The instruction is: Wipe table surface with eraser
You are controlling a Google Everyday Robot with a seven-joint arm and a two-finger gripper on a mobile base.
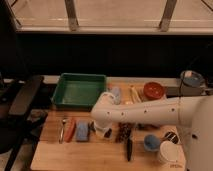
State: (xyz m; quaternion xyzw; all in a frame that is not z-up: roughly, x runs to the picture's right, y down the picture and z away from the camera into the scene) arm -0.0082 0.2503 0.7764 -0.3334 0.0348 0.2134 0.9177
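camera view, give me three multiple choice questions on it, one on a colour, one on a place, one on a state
1. What colour is the rectangular plastic tray at the back left of the table? A green; B yellow; C white.
2. Where is the robot's hand? A inside the tray; B low over the light tan wooden table surface, just right of the small light-blue rectangular eraser; C beyond the table's left edge.
3. What state is the eraser in? A lifted in the air; B standing on end in the tray; C lying flat on the table surface.

Answers:
1 A, its walls and floor are green.
2 B, the white arm ends beside the eraser.
3 C, it rests on the wood next to the orange-red elongated item.
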